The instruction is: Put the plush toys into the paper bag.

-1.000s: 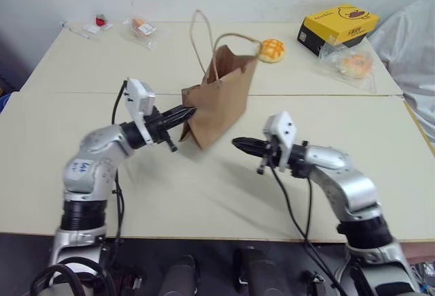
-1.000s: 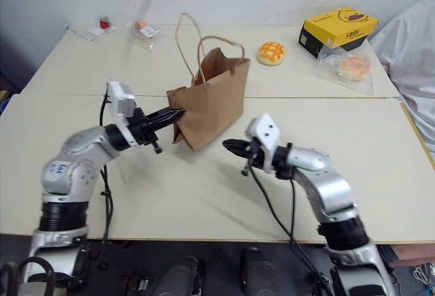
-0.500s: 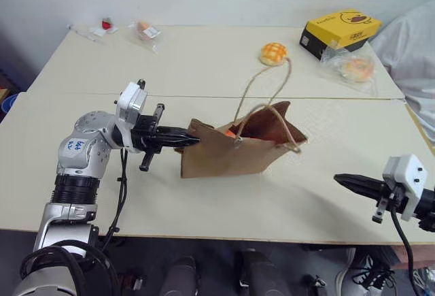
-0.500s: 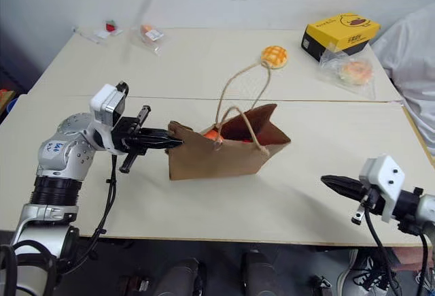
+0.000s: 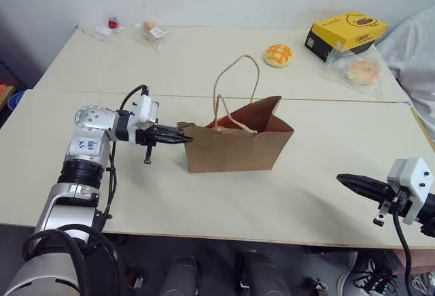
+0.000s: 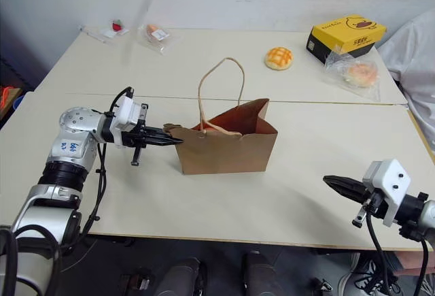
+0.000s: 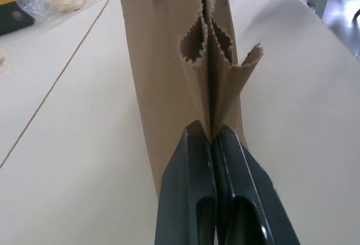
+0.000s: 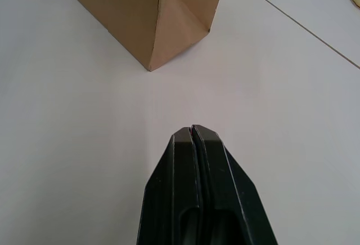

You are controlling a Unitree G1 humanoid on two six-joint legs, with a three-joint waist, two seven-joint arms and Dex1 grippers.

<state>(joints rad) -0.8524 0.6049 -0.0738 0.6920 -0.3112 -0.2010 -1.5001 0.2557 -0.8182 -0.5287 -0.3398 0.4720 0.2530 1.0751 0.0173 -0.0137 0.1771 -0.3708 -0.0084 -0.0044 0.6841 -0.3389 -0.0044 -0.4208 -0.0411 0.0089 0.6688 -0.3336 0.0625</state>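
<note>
Standing upright near the middle of the desk point(image 5: 81, 235), the brown paper bag point(image 5: 234, 148) has its mouth open and its light cord handles point(image 5: 234, 92) arching above the rim. The left hand point(image 5: 185, 138) is clenched on the folded paper edge at the bag's left end, its two black fingers point(image 7: 188, 188) pressed flat on the pleated, zigzag-cut seam. A patch of orange, part of a plush toy point(image 5: 216, 128), shows just inside the mouth; the rest of the bag's contents are hidden. The right hand point(image 5: 345, 179) hovers well apart from the bag near the desk's front right edge, clenched on nothing and pointing toward the bag's lower corner. At the far side lie a yellow bun point(image 5: 278, 55), a yellow cardboard box point(image 5: 346, 30) and a few clear plastic packets point(image 5: 357, 71).
</note>
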